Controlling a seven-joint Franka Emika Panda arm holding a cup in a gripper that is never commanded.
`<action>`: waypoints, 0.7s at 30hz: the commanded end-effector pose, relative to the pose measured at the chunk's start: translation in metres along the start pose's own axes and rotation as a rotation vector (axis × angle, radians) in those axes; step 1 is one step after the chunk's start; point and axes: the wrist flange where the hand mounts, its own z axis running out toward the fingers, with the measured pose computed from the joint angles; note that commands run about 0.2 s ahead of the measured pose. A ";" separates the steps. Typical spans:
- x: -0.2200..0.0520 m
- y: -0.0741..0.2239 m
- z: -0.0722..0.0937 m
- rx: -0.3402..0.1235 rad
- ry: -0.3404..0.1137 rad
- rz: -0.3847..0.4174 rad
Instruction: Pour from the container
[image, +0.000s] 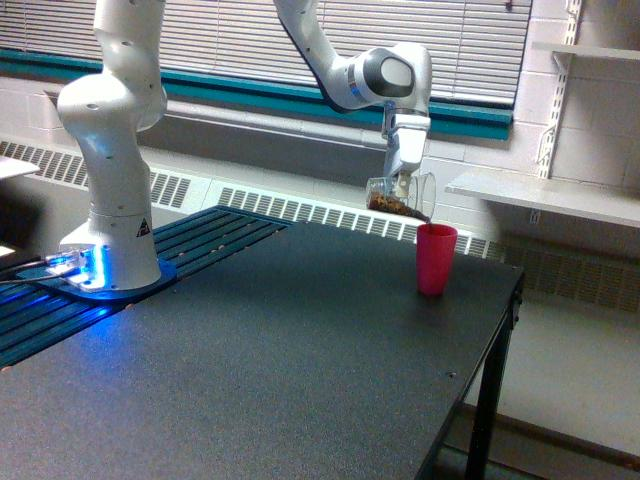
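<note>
Exterior view: one white robot arm (110, 150) stands on a blue-lit base at the exterior view's left and reaches across to the exterior view's right over a dark, speckled flat surface (280, 350)
Gripper: the white gripper (402, 180) points downward from the wrist and is closed around a small clear see-through plastic container (398, 198), gripping it from above
Container: held in the air, tipped over on its side with its wide rim turned toward the exterior view's right; brown bits show through its wall, lying along the lower side and reaching toward the rim
Container's place: above and just to the exterior view's left of an opaque pink tapered cup (435, 259), its lowered rim just over the cup's mouth; whether rim and cup touch cannot be told
Pink cup: upright on the surface near the far right corner, open end up
Pour: a thin brown trace runs from the container's rim down to the cup's mouth
Background: a white slatted radiator (300, 208) runs along the wall behind the surface, closed window blinds (250, 40) above it, and a pale wall shelf (545, 195) at the exterior view's right
</note>
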 end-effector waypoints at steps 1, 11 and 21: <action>-0.002 0.002 -0.005 -0.007 0.000 -0.020; -0.005 0.001 -0.003 -0.014 -0.009 -0.034; -0.003 0.003 -0.002 -0.021 -0.011 -0.041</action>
